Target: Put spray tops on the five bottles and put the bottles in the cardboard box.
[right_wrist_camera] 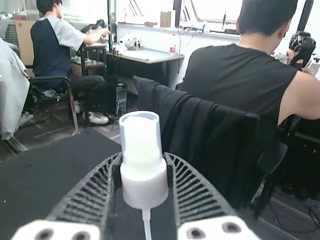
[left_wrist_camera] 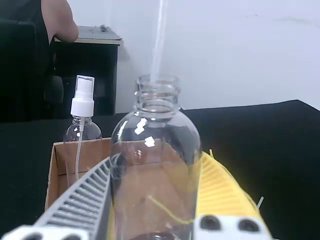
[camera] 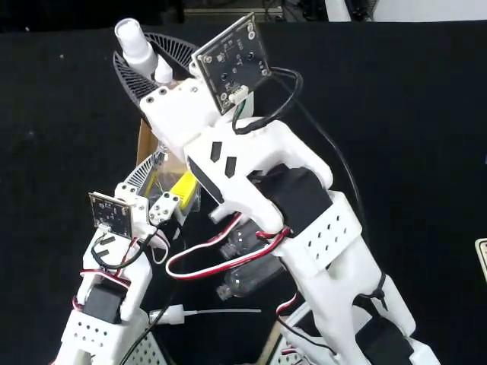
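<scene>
The brown cardboard box (left_wrist_camera: 56, 165) lies just behind, with one capped clear bottle (left_wrist_camera: 81, 131) standing in it. The left gripper (camera: 163, 181) clamps an open-necked clear plastic bottle (left_wrist_camera: 155, 165) upright. The right gripper (right_wrist_camera: 144, 172) pinches the white spray top (right_wrist_camera: 141, 135) above it, and its thin dip tube (left_wrist_camera: 159, 40) reaches the neck. Lowering straight with the tube centred, then seating the top without tilting the bottle, should do it.

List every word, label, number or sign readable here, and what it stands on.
None can be read.
The clear bottle, the spray top and the cardboard box show no print.
Any marks on the wrist camera board are too small to read.
</scene>
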Controlling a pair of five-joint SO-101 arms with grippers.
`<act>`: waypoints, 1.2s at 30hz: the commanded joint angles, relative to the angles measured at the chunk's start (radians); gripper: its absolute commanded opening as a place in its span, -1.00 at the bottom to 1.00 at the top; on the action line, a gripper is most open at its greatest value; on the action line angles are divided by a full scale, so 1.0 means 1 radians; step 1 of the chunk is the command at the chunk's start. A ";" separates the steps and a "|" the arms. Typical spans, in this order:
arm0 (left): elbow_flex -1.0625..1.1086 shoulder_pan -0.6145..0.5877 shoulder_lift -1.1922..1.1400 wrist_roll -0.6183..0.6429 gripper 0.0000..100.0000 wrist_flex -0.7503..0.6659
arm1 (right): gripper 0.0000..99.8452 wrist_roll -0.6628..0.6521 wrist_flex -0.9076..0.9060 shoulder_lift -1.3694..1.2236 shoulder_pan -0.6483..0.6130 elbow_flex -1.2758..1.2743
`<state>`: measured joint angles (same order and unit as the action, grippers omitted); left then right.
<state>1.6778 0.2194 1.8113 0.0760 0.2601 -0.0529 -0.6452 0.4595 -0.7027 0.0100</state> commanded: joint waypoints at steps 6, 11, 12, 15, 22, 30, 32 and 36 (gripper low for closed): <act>0.022 0.010 0.009 -0.014 -0.94 0.008 | -0.98 -0.009 -0.006 0.012 0.012 -0.001; 0.022 0.010 0.009 -0.015 -0.94 0.008 | -0.98 -0.009 -0.012 0.015 0.006 -0.038; 0.022 0.010 0.009 -0.015 -0.94 0.008 | -0.98 -0.009 -0.020 0.015 0.006 -0.039; 0.022 0.010 0.009 -0.015 -0.94 0.008 | -0.98 -0.009 -0.028 0.015 0.005 -0.039; 0.022 0.010 0.009 -0.018 -0.94 0.008 | -0.98 -0.005 -0.127 0.048 -0.031 -0.045; 0.022 0.010 0.009 -0.018 -0.94 0.008 | -0.98 -0.008 -0.063 0.162 -0.058 -0.259; 0.022 0.010 0.009 -0.018 -0.94 0.008 | -0.95 -0.008 -0.041 0.173 -0.060 -0.295; 0.022 0.010 0.009 -0.018 -0.94 0.008 | -0.69 -0.008 -0.069 0.183 -0.061 -0.302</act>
<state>1.6778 0.2240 1.8113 0.0637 0.2601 -0.0560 -0.7265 0.5792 -0.7442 -0.2969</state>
